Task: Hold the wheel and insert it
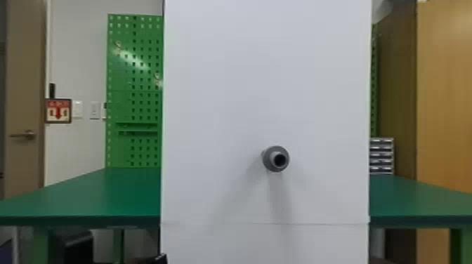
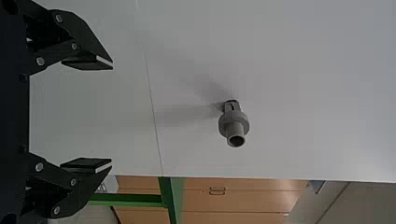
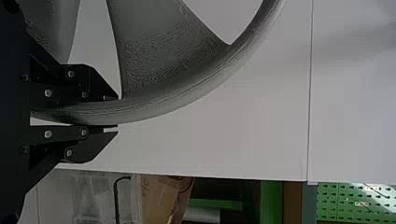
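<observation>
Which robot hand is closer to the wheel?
Right: the right gripper is clamped on the rim of the wheel, one finger on each side. The left gripper is open, away from the wheel, facing the white board with the grey peg.

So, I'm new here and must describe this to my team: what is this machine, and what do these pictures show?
It is a two-armed robot. One camera sits on its head; the other two ride on its wrists, and their pictures are turned on their side. Ahead stands a tall white panel with a gray peg sticking out of it, and a green table shows on both sides. The open left hand, two flat black fingers, holds nothing. The right hand grips a gray wheel by its rim. The wheel is off the peg; going by the task, it probably belongs there.
</observation>
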Tool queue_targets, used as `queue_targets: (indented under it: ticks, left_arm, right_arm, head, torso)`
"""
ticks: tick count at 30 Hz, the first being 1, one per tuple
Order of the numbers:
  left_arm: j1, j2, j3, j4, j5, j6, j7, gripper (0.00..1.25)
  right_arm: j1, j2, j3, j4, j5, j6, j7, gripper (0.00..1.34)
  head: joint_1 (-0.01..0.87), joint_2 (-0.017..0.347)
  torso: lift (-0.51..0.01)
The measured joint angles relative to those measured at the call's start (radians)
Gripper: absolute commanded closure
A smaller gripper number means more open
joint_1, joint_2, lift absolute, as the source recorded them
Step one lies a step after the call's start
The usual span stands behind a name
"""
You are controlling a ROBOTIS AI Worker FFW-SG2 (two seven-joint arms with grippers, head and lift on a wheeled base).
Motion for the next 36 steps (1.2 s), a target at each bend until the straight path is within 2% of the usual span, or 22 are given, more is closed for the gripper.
queue_targets:
  ticks: [27,36]
  left_arm:
    - [0.005,-0.001,0.002,0.0,0.003,0.0,0.0,0.5]
    - [0.007,-0.001,0.005,0.0,0.005,0.0,0.0,0.5]
  right_arm:
    - [0.0,0.008,-0.006,-0.002,0.0,-0.005,0.0,1.09]
    - [0.009,0.014,-0.007,-0.042,-0.001,0.007,-0.001,1.09]
  head:
    - [0.0,0.008]
    - [0.0,0.008]
  torso:
    - [-0.496]
    - [-0.496]
